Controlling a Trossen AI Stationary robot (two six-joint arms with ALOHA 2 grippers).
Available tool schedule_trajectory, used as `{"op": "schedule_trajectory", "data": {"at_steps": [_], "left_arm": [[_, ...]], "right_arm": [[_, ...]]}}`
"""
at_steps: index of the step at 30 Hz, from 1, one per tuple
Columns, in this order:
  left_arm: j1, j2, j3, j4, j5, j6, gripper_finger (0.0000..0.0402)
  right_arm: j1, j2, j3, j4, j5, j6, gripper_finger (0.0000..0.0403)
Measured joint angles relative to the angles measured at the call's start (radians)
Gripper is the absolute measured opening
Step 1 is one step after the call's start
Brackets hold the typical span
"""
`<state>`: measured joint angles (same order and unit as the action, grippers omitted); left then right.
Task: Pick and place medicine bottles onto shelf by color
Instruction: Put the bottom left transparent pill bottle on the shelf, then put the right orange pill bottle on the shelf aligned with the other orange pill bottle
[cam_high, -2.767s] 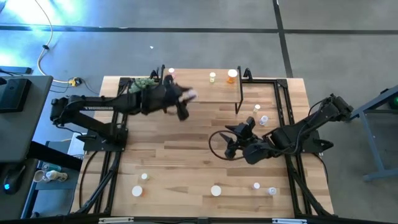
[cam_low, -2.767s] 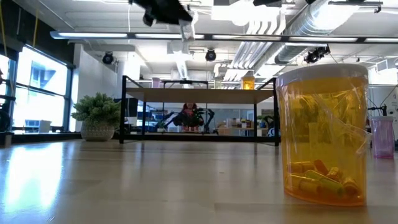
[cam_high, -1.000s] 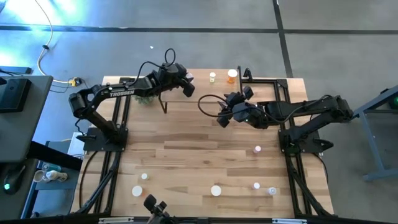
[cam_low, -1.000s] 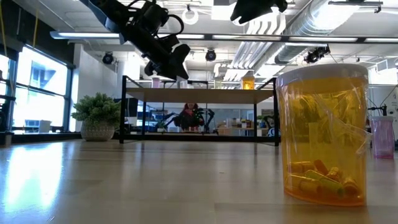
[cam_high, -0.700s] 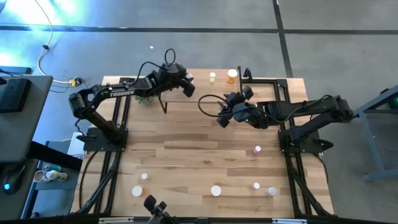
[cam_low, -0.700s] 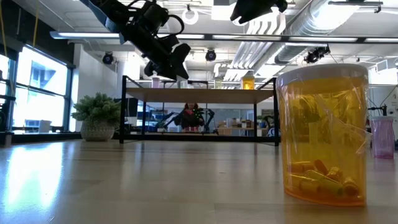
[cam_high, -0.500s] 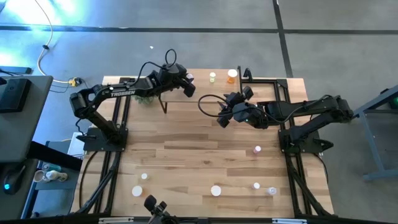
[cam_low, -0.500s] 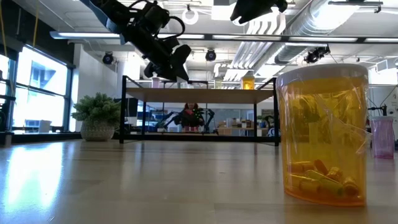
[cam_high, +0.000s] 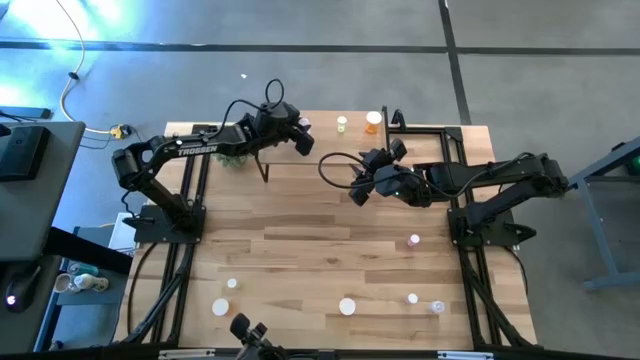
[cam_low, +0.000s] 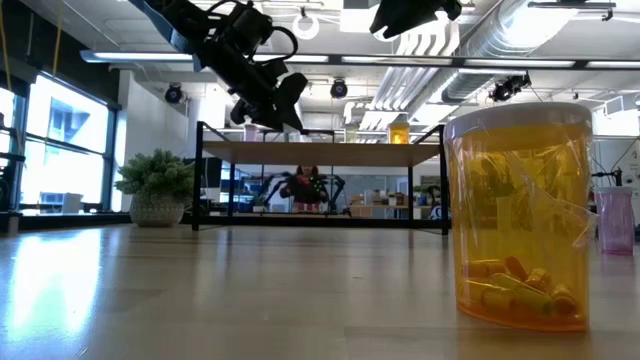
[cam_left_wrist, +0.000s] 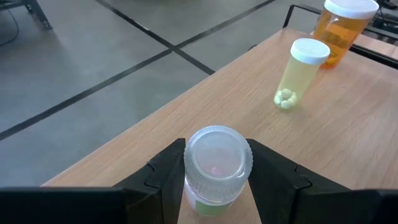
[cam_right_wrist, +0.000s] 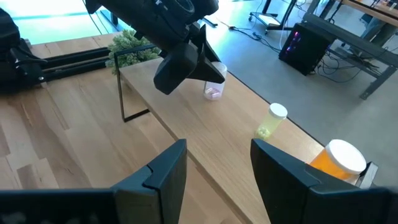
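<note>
Small clear pink-tinted plastic bottle (cam_left_wrist: 217, 163) clamped by left gripper (cam_left_wrist: 217, 177) on light wooden shelf (cam_left_wrist: 348, 118); right gripper (cam_right_wrist: 211, 165) empty, parted; likely light, rigid, slick, best gripped mid-body.

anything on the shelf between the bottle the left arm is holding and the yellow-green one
No. In the left wrist view, only bare shelf top lies between the held bottle and the yellow-green bottle.
</note>
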<state>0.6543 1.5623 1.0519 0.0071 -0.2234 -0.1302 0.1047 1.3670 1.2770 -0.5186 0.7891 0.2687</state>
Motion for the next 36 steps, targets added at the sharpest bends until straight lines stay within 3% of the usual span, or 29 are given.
{"op": "schedule_trajectory", "data": {"at_steps": [20,36], "left_arm": [[0.000,0.001,-0.001,0.006,-0.001,0.029,0.0149],[0.000,0.002,-0.002,0.028,-0.005,0.002,0.0242]], "right_arm": [[0.000,-0.022,-0.001,-0.002,0.000,-0.008,0.0170],[0.000,-0.076,-0.001,-0.016,-0.006,-0.005,0.0170]]}}
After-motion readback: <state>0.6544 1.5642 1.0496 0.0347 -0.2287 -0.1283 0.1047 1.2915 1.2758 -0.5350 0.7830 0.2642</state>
